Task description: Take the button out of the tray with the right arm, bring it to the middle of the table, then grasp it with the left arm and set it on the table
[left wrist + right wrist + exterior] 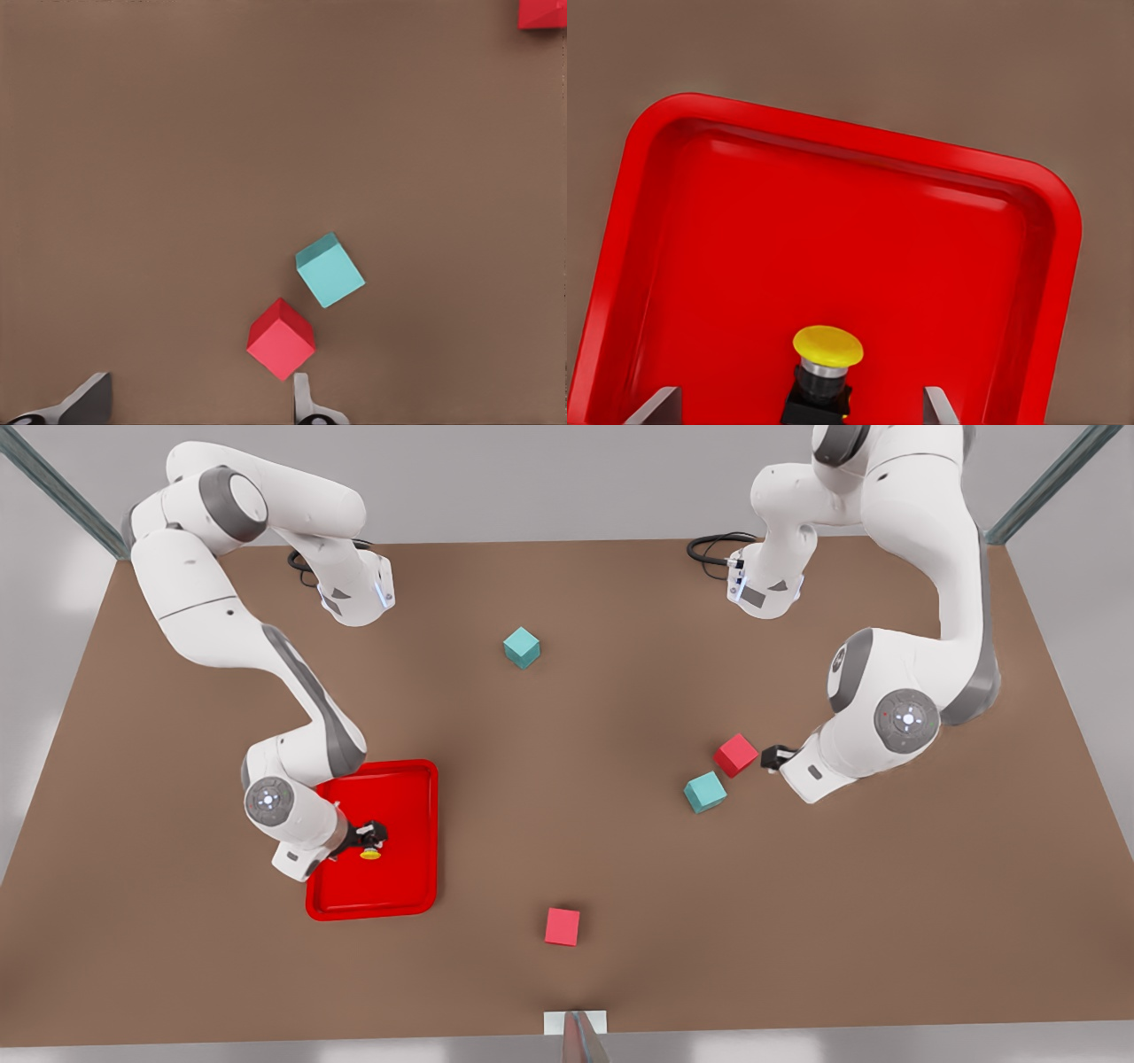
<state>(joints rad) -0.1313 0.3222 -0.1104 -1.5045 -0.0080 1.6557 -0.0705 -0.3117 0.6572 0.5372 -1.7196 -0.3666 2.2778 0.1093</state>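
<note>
In the front view, the brown table (567, 797) carries two red cubes, two teal cubes, one red tray (407, 779) and one button (369, 853), which lies inside the tray under the right gripper (372, 837). In the left wrist view, the left gripper (199, 403) hangs with fingers spread beside a red cube (281, 339) and a teal cube (330, 270). In the right wrist view, the right gripper's fingers stand released on either side of the button, whose long axis runs from black body to yellow cap, which points toward the tray's far rim.

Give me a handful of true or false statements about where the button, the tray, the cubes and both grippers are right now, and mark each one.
1. The button lies inside the tray. True.
2. The right gripper is open around the button. True.
3. The left gripper holds a teal cube. False: it is open and empty, beside a red cube.
4. Three teal cubes sit on the table. False: two teal, two red.
5. The tray is blue. False: bright red.
</note>
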